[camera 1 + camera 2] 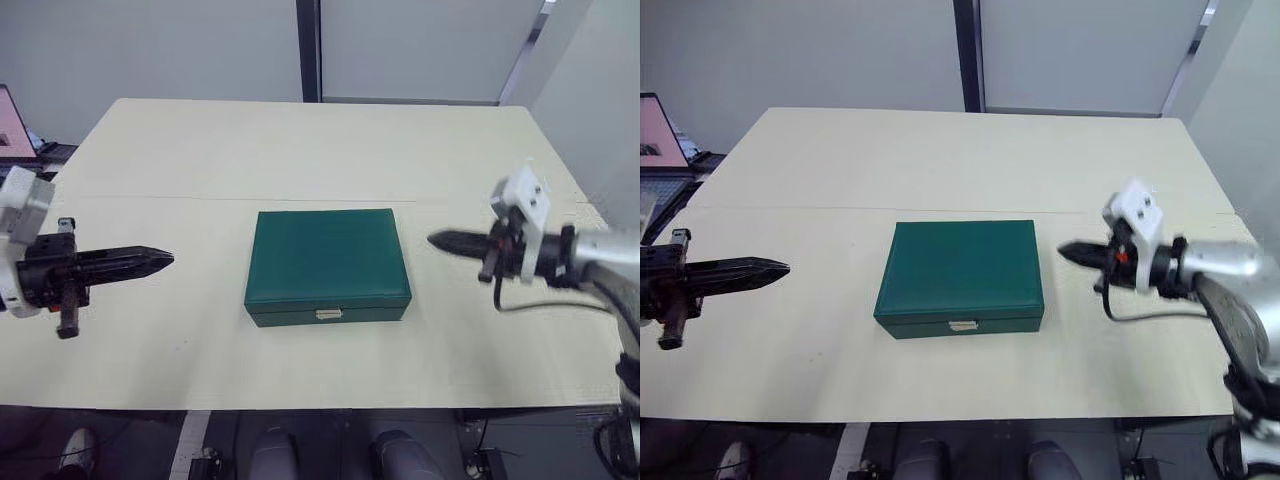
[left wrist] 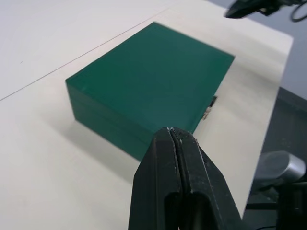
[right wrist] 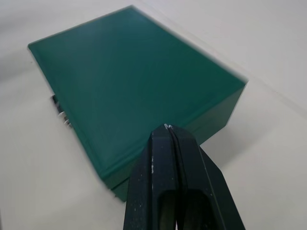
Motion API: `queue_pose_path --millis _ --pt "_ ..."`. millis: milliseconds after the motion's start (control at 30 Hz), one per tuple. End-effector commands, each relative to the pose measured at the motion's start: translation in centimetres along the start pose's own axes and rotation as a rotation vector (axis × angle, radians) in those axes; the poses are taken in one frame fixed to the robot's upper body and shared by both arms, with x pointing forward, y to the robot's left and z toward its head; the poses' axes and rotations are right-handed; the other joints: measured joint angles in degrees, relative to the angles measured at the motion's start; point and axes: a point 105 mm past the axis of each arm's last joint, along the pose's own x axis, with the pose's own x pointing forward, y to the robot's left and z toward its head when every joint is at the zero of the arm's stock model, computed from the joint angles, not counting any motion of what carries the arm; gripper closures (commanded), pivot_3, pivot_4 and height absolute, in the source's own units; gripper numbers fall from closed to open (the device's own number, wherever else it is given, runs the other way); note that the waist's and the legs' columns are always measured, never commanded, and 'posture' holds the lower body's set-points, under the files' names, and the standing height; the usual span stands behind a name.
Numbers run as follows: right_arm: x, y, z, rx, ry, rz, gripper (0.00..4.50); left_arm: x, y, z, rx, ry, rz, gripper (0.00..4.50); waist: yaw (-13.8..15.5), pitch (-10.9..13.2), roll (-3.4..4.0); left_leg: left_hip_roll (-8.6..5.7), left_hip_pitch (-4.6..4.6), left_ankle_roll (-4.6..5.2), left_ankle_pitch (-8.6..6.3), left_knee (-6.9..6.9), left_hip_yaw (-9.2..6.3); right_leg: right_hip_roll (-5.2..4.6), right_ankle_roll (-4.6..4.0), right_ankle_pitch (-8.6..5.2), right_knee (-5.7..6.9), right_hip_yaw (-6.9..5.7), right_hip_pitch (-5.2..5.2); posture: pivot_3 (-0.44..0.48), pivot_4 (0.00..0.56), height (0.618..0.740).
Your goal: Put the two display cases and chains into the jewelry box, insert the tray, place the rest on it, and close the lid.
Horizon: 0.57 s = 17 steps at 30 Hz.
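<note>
While both arms hung level over the table, the scene read as follows.

Left gripper (image 1: pixel 165 259): two black fingers pressed together, holding nothing, tip pointing inward at the box's left side, apart from it.

Right gripper (image 1: pixel 436 240): black fingers likewise pressed flat against each other, empty, tip aimed at the box's right side; it sat noticeably nearer the box than the left one, so it was probably the readier arm.

Jewelry box (image 1: pixel 327 262): large rectangular dark green box, resting mid-table between the two grippers, long axis running left to right, small silver front clasp (image 1: pixel 328 314) facing the robot.

Lid (image 3: pixel 129 86): flat dark green panel, already down on the box, flush all round.

Table (image 1: pixel 300 150): pale cream rectangular top, bare around the box.

Hidden: the closed lid concealed the box's inside, so whether the cases, chains and tray lay within could not be told.

Judgement: the task looked finished, or not yet opened.
</note>
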Motion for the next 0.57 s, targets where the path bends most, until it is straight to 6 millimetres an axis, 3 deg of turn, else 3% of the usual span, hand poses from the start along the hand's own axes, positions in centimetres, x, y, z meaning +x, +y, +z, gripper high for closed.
queue_pose_path --millis 33,300,567 --pt "-1.6 1.5 -0.7 0.000 0.006 0.008 4.47 0.0 0.0 -0.4 0.053 0.014 0.041 4.50 -0.03 0.00 -0.02 0.00 0.00 0.00 0.00 0.02 0.00 0.01 0.00 0.00 0.01 0.00 0.01 0.000 0.150 0.740" --pt "-3.7 2.6 -2.4 0.048 0.051 0.025 4.47 -0.3 0.1 -2.5 0.058 0.037 0.082 4.50 0.09 -0.06 -0.11 -0.01 0.06 0.01 -0.01 0.01 -0.05 0.02 0.00 0.00 0.01 -0.01 0.04 0.000 0.150 0.740" --pt "-3.9 2.0 -3.0 0.065 0.055 0.013 4.47 0.1 0.0 -2.7 0.053 0.027 0.079 4.50 0.14 -0.07 -0.14 -0.03 0.05 0.02 -0.01 0.02 -0.05 0.01 0.00 0.00 0.00 -0.01 0.05 0.000 0.150 0.740"
